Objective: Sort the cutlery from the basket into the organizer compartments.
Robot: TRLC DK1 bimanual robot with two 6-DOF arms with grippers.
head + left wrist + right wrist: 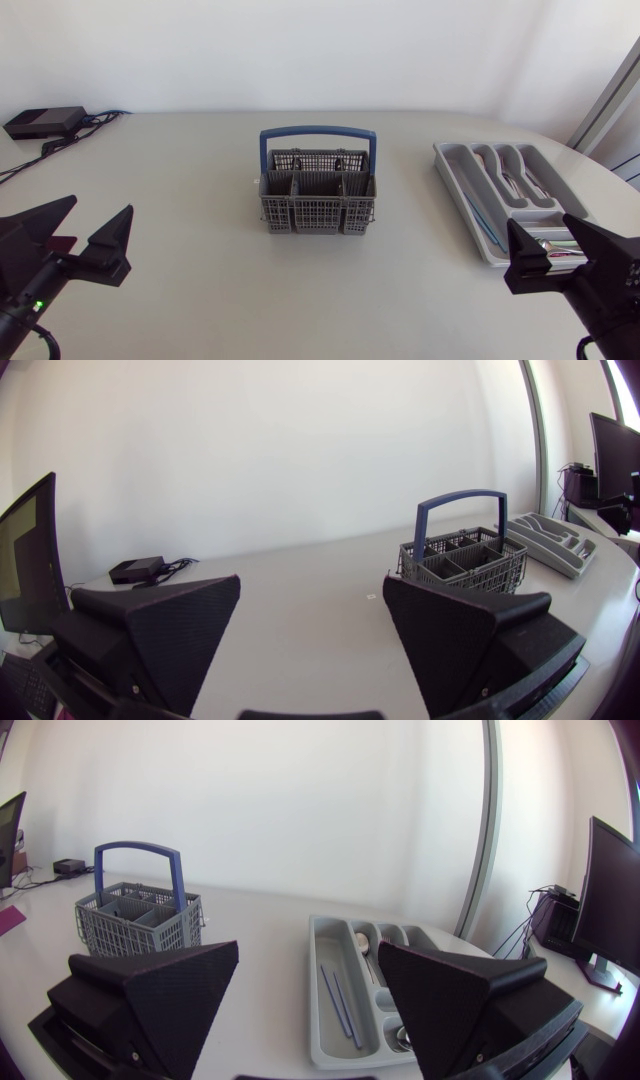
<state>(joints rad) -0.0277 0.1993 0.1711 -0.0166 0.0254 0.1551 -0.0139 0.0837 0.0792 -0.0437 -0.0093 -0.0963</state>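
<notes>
Mid-table, basket (317,214), organizer (441,152) beside right tool (540,222), black box (45,121) beyond left tool (100,206), both released.

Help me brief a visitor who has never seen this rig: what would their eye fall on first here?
The grey basket with its tall blue handle, standing at the middle of the table, draws the eye first. Next comes the grey organizer to its right, with some cutlery already lying in its compartments. The left gripper and right gripper sit open at the head view's lower corners, holding nothing.
</notes>
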